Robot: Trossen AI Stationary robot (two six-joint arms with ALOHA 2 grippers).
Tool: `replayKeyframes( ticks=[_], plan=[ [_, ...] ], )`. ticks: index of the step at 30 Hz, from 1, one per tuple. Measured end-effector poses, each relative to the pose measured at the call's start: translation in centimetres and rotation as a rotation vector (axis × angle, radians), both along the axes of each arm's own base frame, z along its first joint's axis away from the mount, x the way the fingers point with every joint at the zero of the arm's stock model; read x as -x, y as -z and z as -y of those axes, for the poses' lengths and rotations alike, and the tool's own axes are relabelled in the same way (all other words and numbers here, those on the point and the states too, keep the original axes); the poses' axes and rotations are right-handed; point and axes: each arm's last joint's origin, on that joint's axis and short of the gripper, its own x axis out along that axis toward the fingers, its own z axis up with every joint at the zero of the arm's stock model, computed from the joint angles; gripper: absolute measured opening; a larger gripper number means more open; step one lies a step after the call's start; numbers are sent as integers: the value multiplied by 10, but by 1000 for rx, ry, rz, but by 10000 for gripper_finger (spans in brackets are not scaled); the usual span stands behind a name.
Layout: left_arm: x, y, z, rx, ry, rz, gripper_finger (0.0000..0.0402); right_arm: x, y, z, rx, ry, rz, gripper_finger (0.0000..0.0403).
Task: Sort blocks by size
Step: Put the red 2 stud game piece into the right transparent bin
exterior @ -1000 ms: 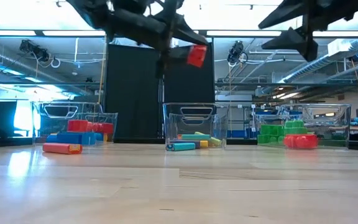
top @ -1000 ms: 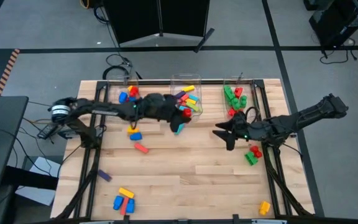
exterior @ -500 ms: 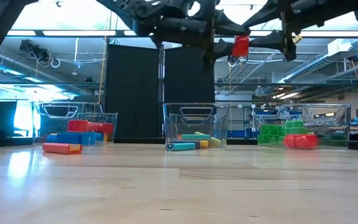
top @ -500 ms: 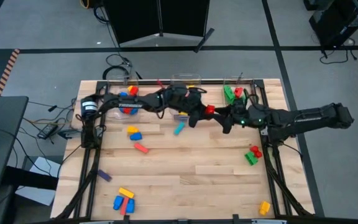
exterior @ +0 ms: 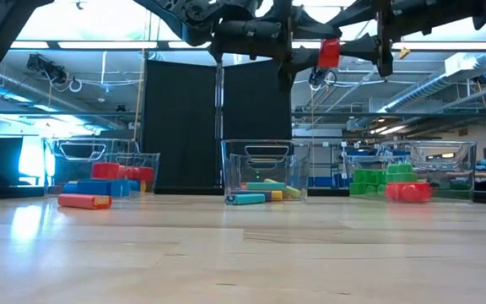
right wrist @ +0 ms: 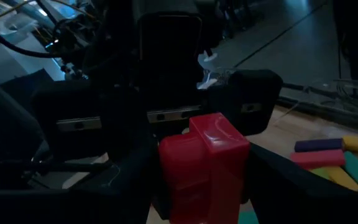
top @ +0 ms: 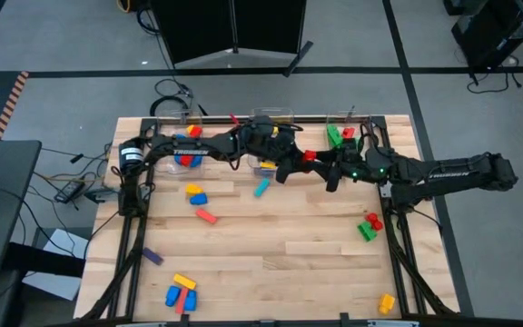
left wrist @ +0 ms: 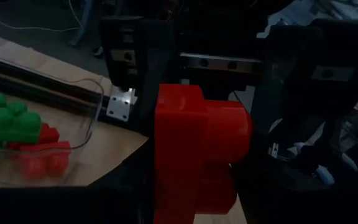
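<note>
A red block (top: 309,156) hangs high over the table, between the middle bin (top: 271,116) and the right bin (top: 345,136). My left gripper (top: 303,161) reaches in from the table's left and is shut on it. My right gripper (top: 320,164) comes level from the right and faces the left one. It is open, with one finger on either side of the same block (right wrist: 204,162); whether they touch it I cannot tell. Loose blocks lie on the wood, such as a cyan one (top: 261,188) and a red one (top: 206,215). My left gripper pinches the red block's body (left wrist: 179,155) between its two fingers, coming level from the table's left. The block is lifted clear, far above the table (exterior: 328,52), and its studs (left wrist: 232,134) stick out sideways.
Three clear bins stand along the far edge: the left (top: 184,145) with red and blue blocks, the middle with long ones, the right with green and red chunky ones. More loose blocks lie at the right (top: 369,225), the near right (top: 386,302) and the near left (top: 181,291).
My left gripper has carried the red block toward the table's right and a little up, rolling as it went. My right gripper has swung toward the far edge and met it. Over the last half second both have stayed almost still.
</note>
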Motion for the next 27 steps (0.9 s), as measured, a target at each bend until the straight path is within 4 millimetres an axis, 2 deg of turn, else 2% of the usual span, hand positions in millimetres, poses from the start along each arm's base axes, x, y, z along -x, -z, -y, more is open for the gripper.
replayKeyframes(
  ticks=[7, 14, 27],
  plan=[
    [0, -1, 0, 29, 12, 5, 174, 0, -1, 0, 27, -16, 5, 200],
    [0, -2, 1, 65, 16, 4, 176, 0, -3, -1, 27, -21, 18, 199],
    [0, -2, 2, 110, 12, -8, 231, -1, -3, -1, 25, -61, 24, 199]
  ],
)
